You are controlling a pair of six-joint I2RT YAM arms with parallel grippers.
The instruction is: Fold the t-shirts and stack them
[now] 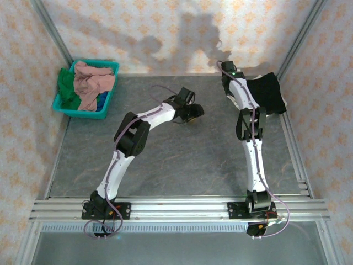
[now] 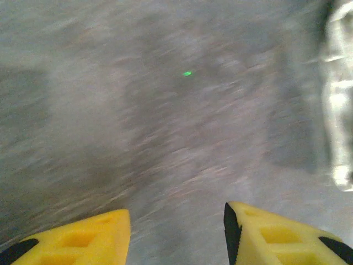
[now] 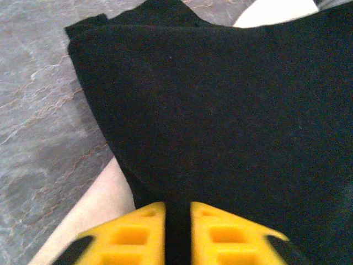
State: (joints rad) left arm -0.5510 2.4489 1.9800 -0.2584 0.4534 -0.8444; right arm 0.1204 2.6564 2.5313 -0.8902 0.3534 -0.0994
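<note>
A black t-shirt (image 1: 267,94) lies folded at the back right of the table. My right gripper (image 3: 177,207) is closing on a fold of this black t-shirt (image 3: 209,110) at its left edge. A cream-white t-shirt (image 3: 94,207) shows underneath it, peeking out at the left and at the far end. In the top view the right gripper (image 1: 230,87) sits at the black shirt's left side. Pink (image 1: 91,83), green (image 1: 67,88) and blue (image 1: 102,100) t-shirts are heaped in the teal basket. My left gripper (image 2: 176,212) is open over bare table with nothing between its fingers; its view is motion-blurred.
The teal basket (image 1: 113,69) stands at the back left, against the wall. Patterned walls close in the table on three sides. A metal rail (image 1: 298,154) runs along the right edge. The left gripper (image 1: 193,113) hovers near mid-table.
</note>
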